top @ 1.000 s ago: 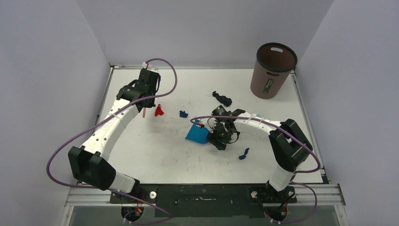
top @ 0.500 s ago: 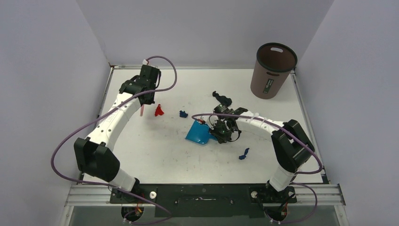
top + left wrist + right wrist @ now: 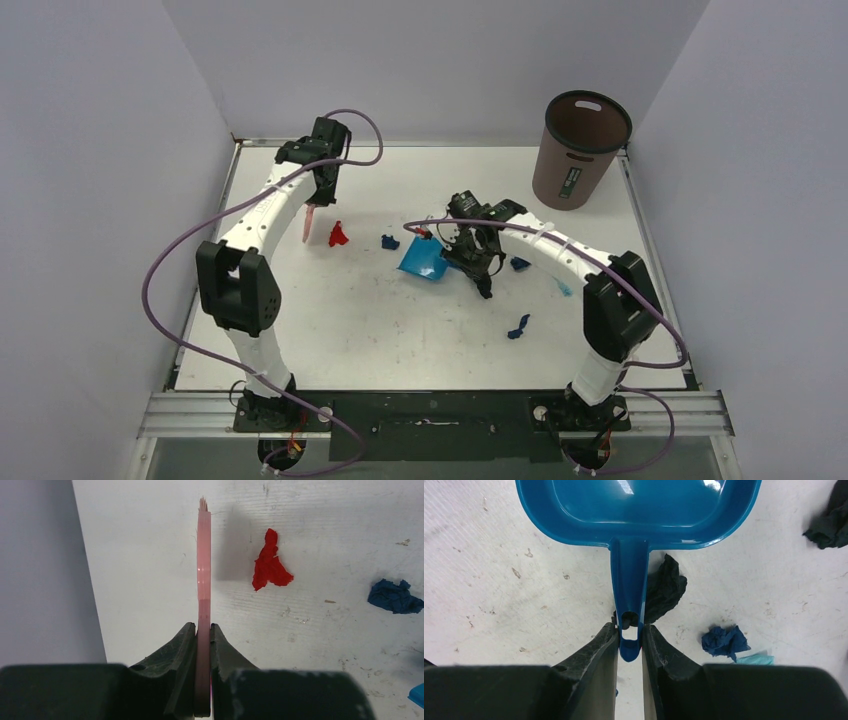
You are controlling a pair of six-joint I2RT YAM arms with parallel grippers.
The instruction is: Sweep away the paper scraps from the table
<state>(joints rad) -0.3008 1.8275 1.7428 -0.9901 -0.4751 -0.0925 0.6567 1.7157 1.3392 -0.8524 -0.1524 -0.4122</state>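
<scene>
My left gripper point(image 3: 314, 205) point(image 3: 202, 635) is shut on the handle of the pink hand brush point(image 3: 307, 228) point(image 3: 203, 555), which stands on edge just left of the red scrap point(image 3: 338, 235) point(image 3: 269, 562). A dark blue scrap point(image 3: 389, 242) point(image 3: 394, 596) lies right of the red one. My right gripper point(image 3: 462, 262) point(image 3: 630, 642) is shut on the handle end of the blue dustpan point(image 3: 420, 262) point(image 3: 634, 510). A black scrap point(image 3: 664, 587) lies under the handle. A dark blue scrap point(image 3: 519, 264) point(image 3: 724, 641) and the light-blue strip point(image 3: 563, 288) point(image 3: 756, 657) lie to its right.
Another dark blue scrap point(image 3: 517, 327) lies nearer the front on the white table point(image 3: 350, 340). A further black scrap point(image 3: 831, 520) lies beyond the dustpan's right side. A brown waste bin point(image 3: 580, 150) stands at the back right corner. Grey-lilac walls close three sides.
The left arm has folded back, carrying the brush slightly farther back. The right gripper has carried the dustpan a little farther back, uncovering a dark blue scrap and the light-blue strip.
</scene>
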